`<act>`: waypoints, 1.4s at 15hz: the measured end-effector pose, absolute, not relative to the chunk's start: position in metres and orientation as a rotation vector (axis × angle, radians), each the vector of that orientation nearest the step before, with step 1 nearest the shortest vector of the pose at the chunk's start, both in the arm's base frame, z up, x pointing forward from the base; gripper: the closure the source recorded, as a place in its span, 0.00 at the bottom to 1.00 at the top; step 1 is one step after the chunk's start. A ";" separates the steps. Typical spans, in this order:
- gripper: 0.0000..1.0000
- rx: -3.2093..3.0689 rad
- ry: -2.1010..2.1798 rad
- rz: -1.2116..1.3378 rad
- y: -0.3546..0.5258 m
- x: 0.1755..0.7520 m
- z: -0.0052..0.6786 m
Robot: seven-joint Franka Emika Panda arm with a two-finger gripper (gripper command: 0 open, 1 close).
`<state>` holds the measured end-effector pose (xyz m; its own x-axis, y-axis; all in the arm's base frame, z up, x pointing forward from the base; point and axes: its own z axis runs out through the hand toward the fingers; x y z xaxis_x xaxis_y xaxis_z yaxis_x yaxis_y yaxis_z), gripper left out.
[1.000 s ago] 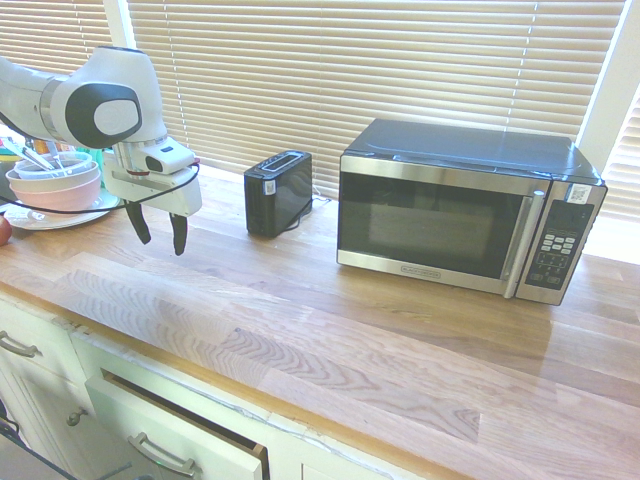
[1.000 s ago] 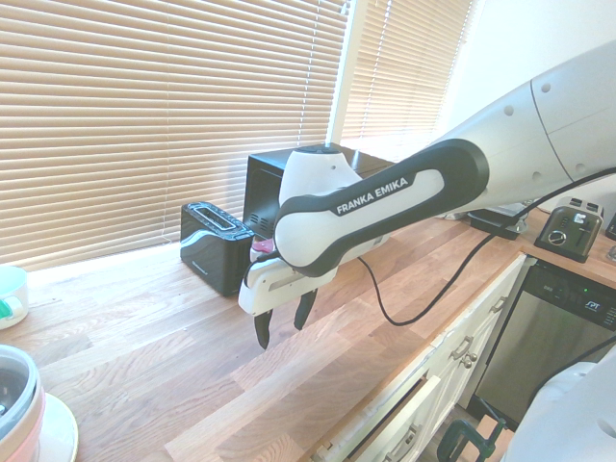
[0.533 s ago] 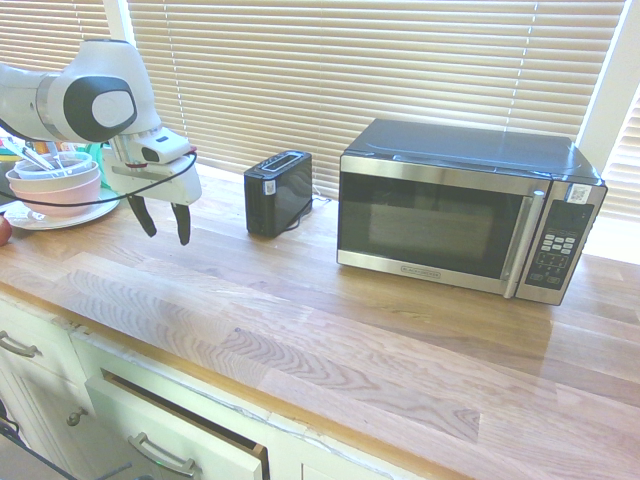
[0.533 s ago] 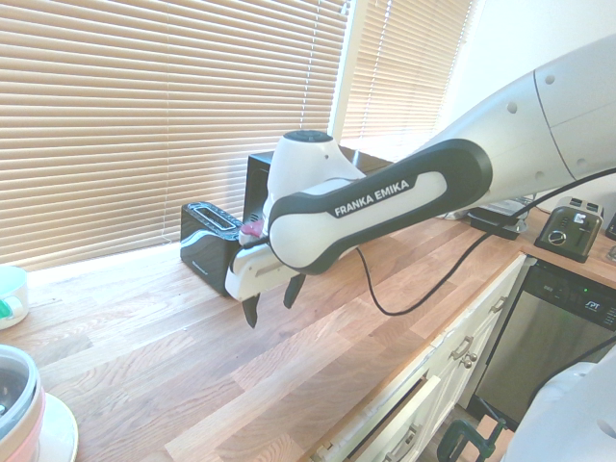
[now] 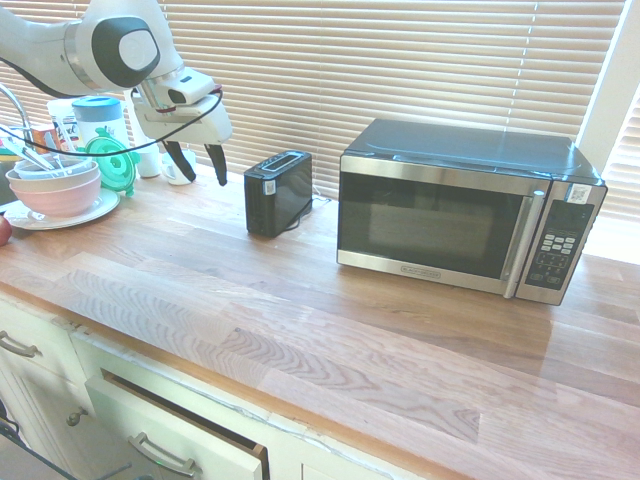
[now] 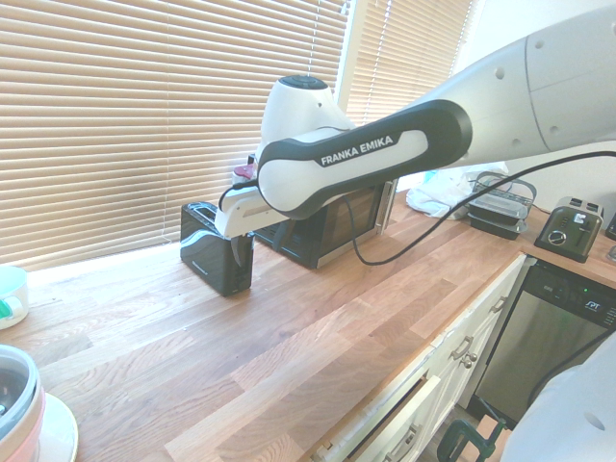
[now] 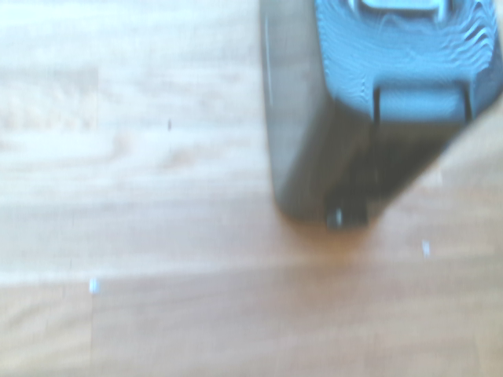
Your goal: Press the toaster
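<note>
Counter (image 5: 300, 320): a bare wooden worktop is seen in front.
Gripper (image 5: 195, 162): held above the counter with fingers spread, nothing grasped, just beside the toaster's sticker end.
Toaster (image 5: 278, 192): stood upright near the blinds, close beside the microwave (image 5: 465, 205).
Blinds (image 5: 380, 60): drawn behind everything.

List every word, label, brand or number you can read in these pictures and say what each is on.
"FRANKA EMIKA": on the black band of the robot arm.
White sticker on the toaster end: too small to read.
Light print on the toaster's side: too small to read.
Microwave badge under the door and keypad labels: too small to read.
"SPT", probably: on the dishwasher panel, tiny.
Wrist view: too blurred, nothing legible.
</note>
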<state>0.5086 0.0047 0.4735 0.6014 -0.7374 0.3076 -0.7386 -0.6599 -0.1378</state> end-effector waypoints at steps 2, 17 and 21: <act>0.00 2.794 -1.283 0.571 -0.003 0.525 0.479; 0.00 2.749 -1.109 0.652 -0.028 0.580 0.473; 1.00 2.769 -1.050 0.660 -0.029 0.581 0.474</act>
<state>0.5812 -0.0293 0.4739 0.6668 -0.6063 0.4333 -0.6531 -0.7555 -0.0521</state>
